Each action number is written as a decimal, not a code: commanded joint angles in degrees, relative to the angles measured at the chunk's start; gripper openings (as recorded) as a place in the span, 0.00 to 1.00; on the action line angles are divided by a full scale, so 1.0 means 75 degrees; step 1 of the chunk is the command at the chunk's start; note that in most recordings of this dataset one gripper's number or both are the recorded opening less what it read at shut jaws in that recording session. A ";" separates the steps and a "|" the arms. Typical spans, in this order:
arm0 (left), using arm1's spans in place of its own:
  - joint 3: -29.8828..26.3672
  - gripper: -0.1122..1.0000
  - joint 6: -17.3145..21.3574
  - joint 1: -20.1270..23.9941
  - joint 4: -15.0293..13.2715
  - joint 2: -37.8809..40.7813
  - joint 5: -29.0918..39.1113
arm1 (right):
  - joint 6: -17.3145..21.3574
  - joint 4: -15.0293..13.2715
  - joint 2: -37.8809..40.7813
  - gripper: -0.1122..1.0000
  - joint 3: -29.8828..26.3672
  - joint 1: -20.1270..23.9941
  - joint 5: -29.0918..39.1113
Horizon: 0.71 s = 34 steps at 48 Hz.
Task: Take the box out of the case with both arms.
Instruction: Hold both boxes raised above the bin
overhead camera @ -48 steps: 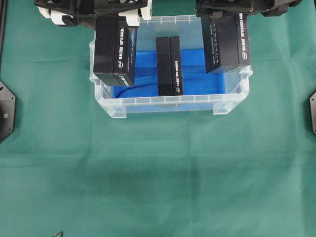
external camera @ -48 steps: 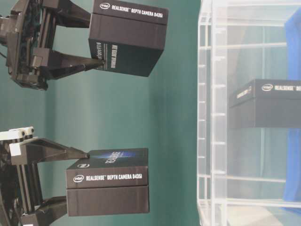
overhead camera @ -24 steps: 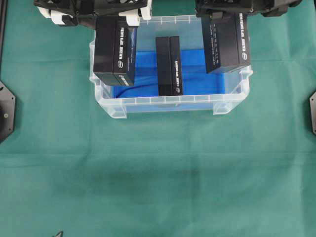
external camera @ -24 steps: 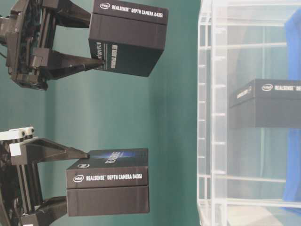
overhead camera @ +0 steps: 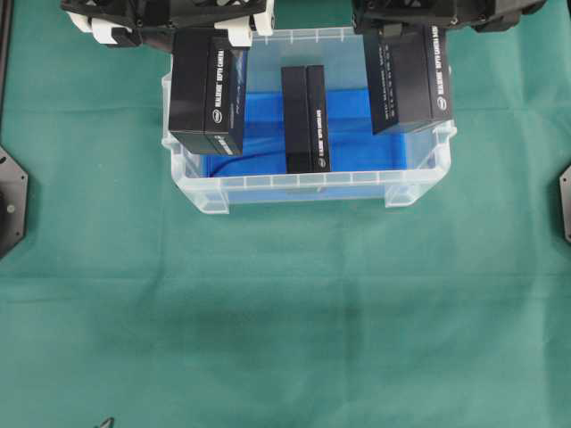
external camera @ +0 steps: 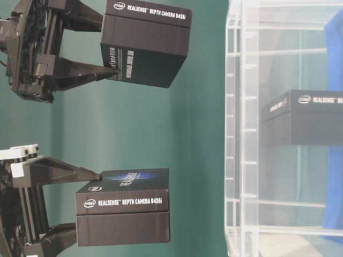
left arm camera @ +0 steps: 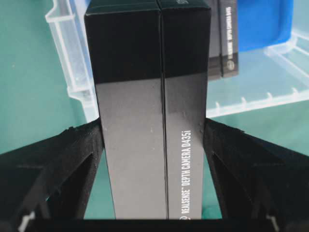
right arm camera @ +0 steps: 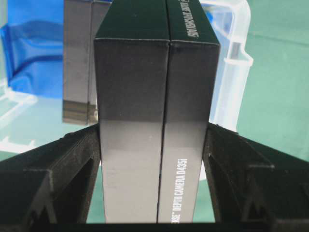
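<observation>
The clear case (overhead camera: 303, 192) with its blue lining (overhead camera: 357, 125) sits at the far middle of the table. One black box (overhead camera: 305, 118) stands on edge inside it. My left gripper (overhead camera: 207, 40), the one with white parts, is shut on a second black box (overhead camera: 207, 89) above the case's left end. In the left wrist view both fingers (left arm camera: 82, 154) press that box's (left arm camera: 145, 121) sides. My right gripper (right arm camera: 153, 128) is shut on a third black box (right arm camera: 154, 106), held over the right end (overhead camera: 409, 78). In the table-level view both held boxes (external camera: 122, 206) (external camera: 144, 43) hang apart from the case's rim (external camera: 236, 134).
Green cloth (overhead camera: 285, 312) covers the table around the case. Black fixtures sit at the left edge (overhead camera: 11, 201) and right edge (overhead camera: 565, 203) of the table. Both arm bodies crowd the far edge behind the case.
</observation>
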 commanded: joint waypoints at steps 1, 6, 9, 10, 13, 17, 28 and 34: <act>-0.0176 0.67 -0.0012 0.0012 0.0023 -0.0129 -0.0023 | -0.0012 -0.0023 -0.0105 0.69 -0.0199 0.0035 0.0012; -0.0176 0.67 -0.0012 0.0012 0.0023 -0.0129 -0.0023 | -0.0012 -0.0012 -0.0105 0.69 -0.0199 0.0047 0.0012; -0.0164 0.67 -0.0012 0.0012 0.0023 -0.0129 -0.0023 | -0.0012 -0.0012 -0.0105 0.69 -0.0187 0.0035 0.0012; -0.0164 0.67 -0.0012 0.0012 0.0023 -0.0129 -0.0023 | -0.0012 -0.0012 -0.0105 0.69 -0.0187 0.0047 0.0012; -0.0164 0.67 -0.0012 0.0012 0.0023 -0.0129 -0.0023 | -0.0012 -0.0012 -0.0105 0.69 -0.0199 0.0047 0.0012; -0.0164 0.67 -0.0012 0.0012 0.0023 -0.0129 -0.0023 | -0.0012 -0.0012 -0.0105 0.69 -0.0199 0.0047 0.0012; -0.0176 0.67 0.0082 0.0012 0.0023 -0.0129 -0.0023 | -0.0012 0.0070 -0.0105 0.69 -0.0199 0.0047 0.0012; -0.0188 0.67 0.0094 0.0012 0.0023 -0.0129 -0.0023 | 0.0023 0.0117 -0.0105 0.69 -0.0199 0.0059 0.0012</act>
